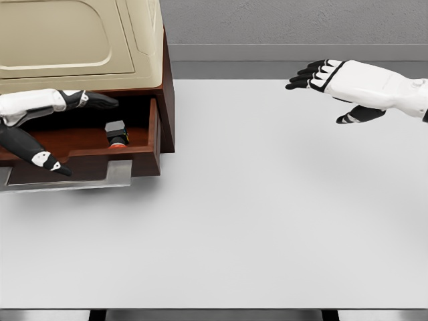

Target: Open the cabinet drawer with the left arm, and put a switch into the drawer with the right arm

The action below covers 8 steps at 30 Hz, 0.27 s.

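Right hand (328, 75) hovers above the far right of the desk (267, 221), fingers spread flat and pointing left, thumb hanging below, holding nothing. It is well apart from the cabinet (80, 40). Left hand (50, 127) is at the far left over the open drawer (155, 130): upper fingers stretched toward the right across the drawer's back, thumb reaching down to the front lip. It looks relaxed rather than clamped, though whether it touches the wood is hard to tell.

The switch (116, 134), a small dark block with a red base, already sits inside the drawer toward its right end, near the right side wall, upright or close to it.

Judgement: both parts of the task look done, so the step in hand is clearing out. To do it well, lift the right arm back and away to the right without sweeping over the drawer. Bring the left hand up and out, not sideways, so its fingers don't knock the switch or nudge the drawer shut. Keep the drawer pulled out as it is.
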Tool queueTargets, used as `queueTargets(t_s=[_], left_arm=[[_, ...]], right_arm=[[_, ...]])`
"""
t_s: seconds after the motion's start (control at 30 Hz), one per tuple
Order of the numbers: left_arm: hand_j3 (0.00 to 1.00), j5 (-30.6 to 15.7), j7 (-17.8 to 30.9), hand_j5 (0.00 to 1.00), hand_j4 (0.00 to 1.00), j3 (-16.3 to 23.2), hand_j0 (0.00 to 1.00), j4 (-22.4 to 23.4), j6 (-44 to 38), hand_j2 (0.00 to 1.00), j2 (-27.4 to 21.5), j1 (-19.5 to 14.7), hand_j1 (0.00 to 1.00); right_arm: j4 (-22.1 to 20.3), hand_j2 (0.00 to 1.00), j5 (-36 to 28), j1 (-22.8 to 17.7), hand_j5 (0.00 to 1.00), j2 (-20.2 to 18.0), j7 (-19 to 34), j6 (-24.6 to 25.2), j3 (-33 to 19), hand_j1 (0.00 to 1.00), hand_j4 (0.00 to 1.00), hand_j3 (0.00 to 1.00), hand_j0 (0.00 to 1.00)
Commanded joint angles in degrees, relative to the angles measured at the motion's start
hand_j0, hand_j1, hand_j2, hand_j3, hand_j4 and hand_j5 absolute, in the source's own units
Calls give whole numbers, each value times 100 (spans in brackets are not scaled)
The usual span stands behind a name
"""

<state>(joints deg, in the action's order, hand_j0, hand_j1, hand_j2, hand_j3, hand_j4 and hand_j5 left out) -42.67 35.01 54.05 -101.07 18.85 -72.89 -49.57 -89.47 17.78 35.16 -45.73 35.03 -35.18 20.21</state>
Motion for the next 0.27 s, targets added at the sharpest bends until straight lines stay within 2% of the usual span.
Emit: queueTargets(t_s=[0.0,0.23], left_arm=[[100,-22,-1,100,100,-9,100,-1,-13,100,284,9,100],[100,57,-1,100,100,0,100,-1,-49,100,407,26,100]], right_arm=[[18,100,-29,0,100,-6,-3,18,0,100,100,100,100],[18,100,-29,-9,100,-6,-3,18,0,100,100,100,100]])
